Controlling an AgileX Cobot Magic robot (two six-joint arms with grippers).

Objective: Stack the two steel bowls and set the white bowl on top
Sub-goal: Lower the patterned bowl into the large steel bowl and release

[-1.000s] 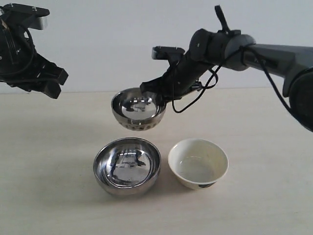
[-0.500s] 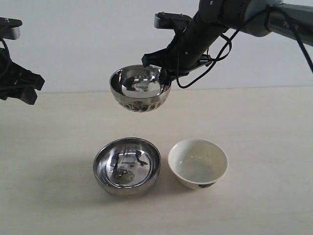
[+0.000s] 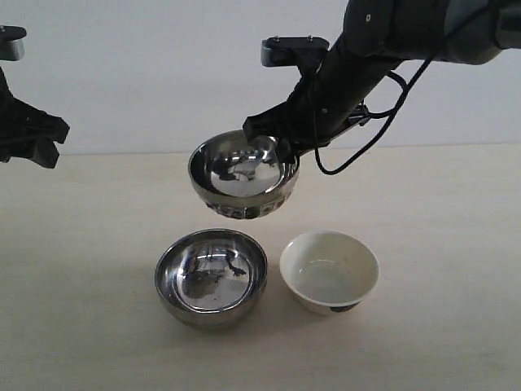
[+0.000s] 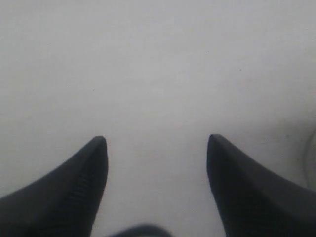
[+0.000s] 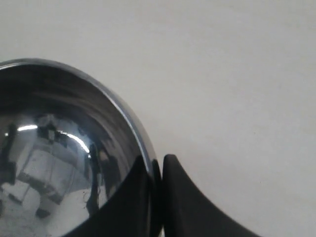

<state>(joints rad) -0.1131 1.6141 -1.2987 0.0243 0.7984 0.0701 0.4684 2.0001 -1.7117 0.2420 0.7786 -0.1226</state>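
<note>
- Steel, wide and plain, the nearer steel bowl [image 3: 211, 275] sits empty on the pale table [image 3: 81, 342], with bare tabletop in front and to its left.
- Just beside it on the right stands the white bowl [image 3: 330, 270], empty, the rims apart.
- Above and behind, the smaller steel bowl [image 3: 242, 173] hangs tilted, the right gripper [image 3: 279, 147] pinched on its rim.
- At the far left edge the left gripper [image 3: 37, 138] hovers, fingers spread, holding nothing.
- Behind is a white wall [image 3: 163, 65].
</note>
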